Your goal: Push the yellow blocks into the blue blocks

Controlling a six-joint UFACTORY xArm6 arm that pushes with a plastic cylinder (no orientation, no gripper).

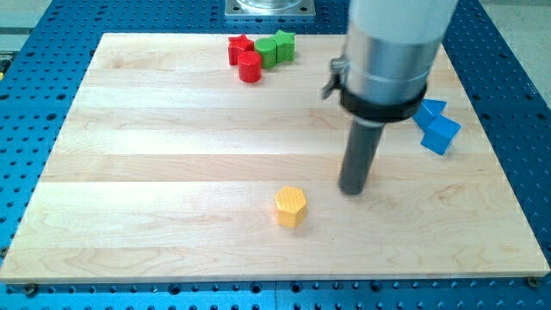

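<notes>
A yellow hexagonal block lies near the view's bottom centre of the wooden board. The yellow heart block does not show anywhere; I cannot tell if the rod hides it. Two blue blocks sit at the view's right: a cube and, just above it, another blue block partly covered by the arm. My tip rests on the board to the right of the yellow hexagon, a little higher in the view and apart from it. It stands left of and below the blue blocks.
At the view's top centre is a cluster: a red star, a red cylinder and two green blocks. A blue perforated table surrounds the board.
</notes>
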